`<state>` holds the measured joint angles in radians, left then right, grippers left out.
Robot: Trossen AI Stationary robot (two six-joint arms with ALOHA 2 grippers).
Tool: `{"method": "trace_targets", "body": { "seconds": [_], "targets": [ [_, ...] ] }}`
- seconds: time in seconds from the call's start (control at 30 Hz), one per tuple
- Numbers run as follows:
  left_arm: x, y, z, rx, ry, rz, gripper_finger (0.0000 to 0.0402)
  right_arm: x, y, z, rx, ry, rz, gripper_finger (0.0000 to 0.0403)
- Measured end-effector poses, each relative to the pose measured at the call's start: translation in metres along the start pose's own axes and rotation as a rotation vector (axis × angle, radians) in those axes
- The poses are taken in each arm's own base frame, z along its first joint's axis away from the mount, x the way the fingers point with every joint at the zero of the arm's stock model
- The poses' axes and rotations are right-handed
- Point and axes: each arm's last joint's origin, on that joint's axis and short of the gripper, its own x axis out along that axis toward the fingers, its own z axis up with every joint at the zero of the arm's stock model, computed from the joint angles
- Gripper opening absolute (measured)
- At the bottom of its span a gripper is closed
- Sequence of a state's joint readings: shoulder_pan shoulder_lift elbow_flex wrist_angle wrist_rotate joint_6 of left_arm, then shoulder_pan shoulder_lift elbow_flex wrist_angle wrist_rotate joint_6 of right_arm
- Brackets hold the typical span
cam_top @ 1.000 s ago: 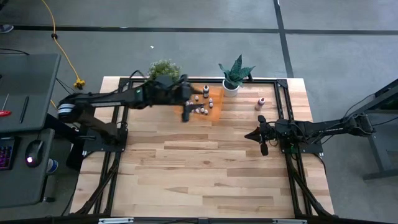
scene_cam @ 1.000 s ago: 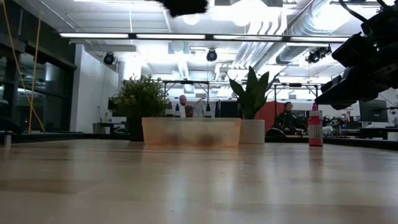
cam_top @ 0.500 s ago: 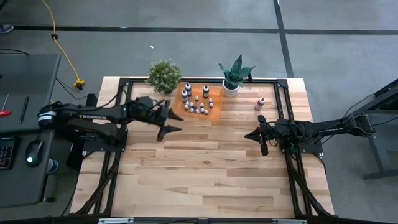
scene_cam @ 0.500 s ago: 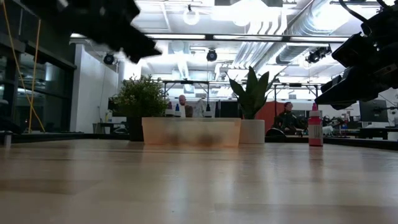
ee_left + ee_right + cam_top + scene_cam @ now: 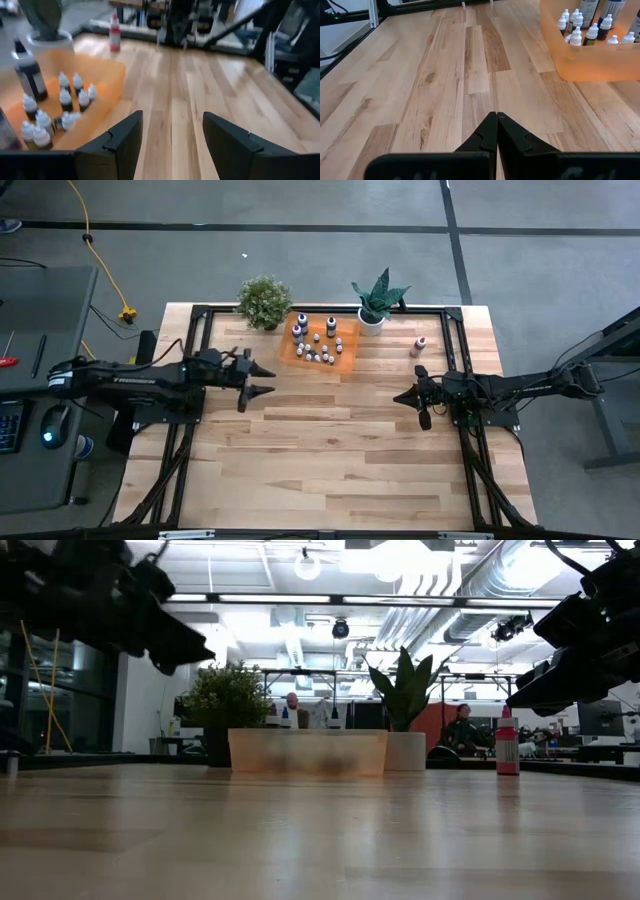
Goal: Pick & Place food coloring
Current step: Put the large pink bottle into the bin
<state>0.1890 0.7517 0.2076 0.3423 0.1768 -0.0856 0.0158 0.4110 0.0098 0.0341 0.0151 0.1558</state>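
The left jaws (image 5: 262, 379), open and empty, now hang back from the translucent orange tray (image 5: 345, 361) of small white-capped food-coloring bottles (image 5: 318, 352) ahead, suggesting a drop-off completed, while the right jaws (image 5: 408, 398) wait shut and empty.

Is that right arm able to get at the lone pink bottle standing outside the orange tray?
Probably yes: the pink bottle stands alone on bare wood near the right end effector, nothing between them, though its fingers are shut and must open first.

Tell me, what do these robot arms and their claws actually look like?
Both arms are black and slender, built from jointed tube sections. The left arm carries pale lettering along its side, too small to read. Each ends in a gripper with two dark, angular fingers: the left gripper has broad, wedge-shaped fingers, and the right gripper tapers to a point. Thin cables run along the right arm.
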Motion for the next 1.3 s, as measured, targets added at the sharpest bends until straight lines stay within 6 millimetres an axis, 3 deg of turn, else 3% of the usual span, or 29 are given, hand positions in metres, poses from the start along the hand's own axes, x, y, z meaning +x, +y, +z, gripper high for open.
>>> {"method": "trace_targets", "body": {
  "seconds": [0.27,0.5,0.73,0.9,1.17,1.3],
  "targets": [
    [-0.022,-0.002,-0.017,-0.009,-0.082,0.004,0.0202,0.0,0.0,0.0,0.0,0.0,0.0,0.0],
    [-0.031,-0.002,-0.039,-0.2,-0.059,-0.007,0.0202,0.0,0.0,0.0,0.0,0.0,0.0,0.0],
    [-0.037,-0.002,-0.043,-0.11,-0.032,0.015,0.0194,0.0,0.0,0.0,0.0,0.0,0.0,0.0],
    [-0.043,-0.001,-0.048,-0.069,-0.01,0.072,0.0145,0.0,0.0,0.0,0.0,0.0,0.0,0.0],
    [-0.053,-0.003,-0.038,0.001,-0.147,0.092,0.0018,0.0,0.0,0.0,0.0,0.001,0.0,0.0],
    [-0.058,-0.004,-0.033,0.031,-0.216,0.092,0.0012,0.0,0.0,0.0,0.0,0.0,0.0,0.0]
  ]
}}
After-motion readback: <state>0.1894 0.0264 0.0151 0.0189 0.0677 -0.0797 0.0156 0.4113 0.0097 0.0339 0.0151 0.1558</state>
